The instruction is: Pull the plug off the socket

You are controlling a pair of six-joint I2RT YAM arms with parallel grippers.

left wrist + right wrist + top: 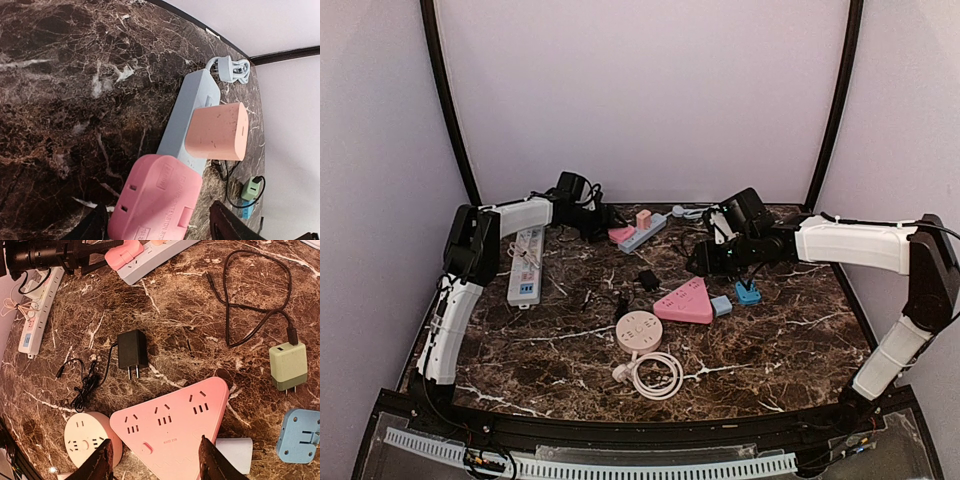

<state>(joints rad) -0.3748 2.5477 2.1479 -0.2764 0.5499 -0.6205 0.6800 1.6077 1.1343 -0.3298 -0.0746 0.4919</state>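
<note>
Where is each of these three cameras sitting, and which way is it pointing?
Top external: above and behind the arms, looking down on the marble table; both arms show, left gripper and right gripper.
Left wrist: on the left arm, facing down at the pink adapter at the end of the blue strip; its own fingers show.
Right wrist: on the right arm, facing down at the pink triangular strip; its own fingers show.
Shared: all three show the pink adapter and blue strip.

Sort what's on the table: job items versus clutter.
Job: light-blue power strip, peach plug on it, pink adapter at its end.
Lying about: white power strip, pink triangular strip, round socket, black charger, green charger, blue adapter.
</note>
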